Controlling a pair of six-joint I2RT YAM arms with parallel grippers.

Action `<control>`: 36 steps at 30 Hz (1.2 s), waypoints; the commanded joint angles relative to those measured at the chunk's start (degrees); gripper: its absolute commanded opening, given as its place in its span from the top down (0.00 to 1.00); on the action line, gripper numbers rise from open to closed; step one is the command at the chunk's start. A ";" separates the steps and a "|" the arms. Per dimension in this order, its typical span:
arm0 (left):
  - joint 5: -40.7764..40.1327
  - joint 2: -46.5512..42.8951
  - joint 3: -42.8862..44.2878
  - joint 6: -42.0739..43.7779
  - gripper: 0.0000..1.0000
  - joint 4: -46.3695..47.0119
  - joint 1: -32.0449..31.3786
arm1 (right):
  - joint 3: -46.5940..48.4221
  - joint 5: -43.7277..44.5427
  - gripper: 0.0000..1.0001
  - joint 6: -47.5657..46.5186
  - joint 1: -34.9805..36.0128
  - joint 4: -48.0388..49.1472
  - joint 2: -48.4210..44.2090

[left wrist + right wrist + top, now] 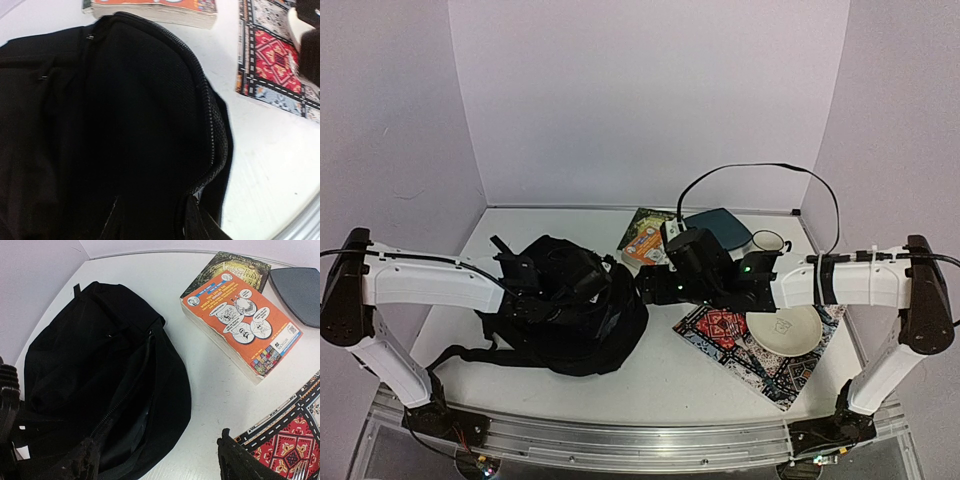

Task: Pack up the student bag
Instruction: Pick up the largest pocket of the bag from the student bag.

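Observation:
The student bag (570, 320), a soft black backpack, lies left of centre with its zipper mouth (125, 400) partly agape. My left gripper (588, 283) rests on top of it. In the left wrist view its fingers (200, 222) straddle black fabric by the zipper rim (212, 130), black on black, so I cannot make out a pinch. My right gripper (160, 465) hovers open at the bag's right edge (655, 285). One of its fingers is over the bag's mouth and the other over bare table.
An orange paperback (242, 322) lies on a green book (235, 267) behind the bag. A teal pouch (718, 228) and a mug (767, 242) sit at the back right. A patterned cloth (745, 350) carries a white plate (783, 330) under the right arm.

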 commanded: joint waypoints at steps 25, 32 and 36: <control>2.84 -6.07 1.50 5.65 1.00 -3.22 12.83 | 3.09 -6.40 0.20 -3.59 -0.30 -0.31 2.87; -5.35 -6.84 1.17 7.99 1.00 -6.08 19.52 | 7.49 -12.59 0.20 -2.28 -0.24 0.15 9.97; -7.62 -5.14 -0.56 7.53 0.99 -6.25 23.79 | 9.10 -11.05 0.21 -1.80 -0.28 -0.77 13.84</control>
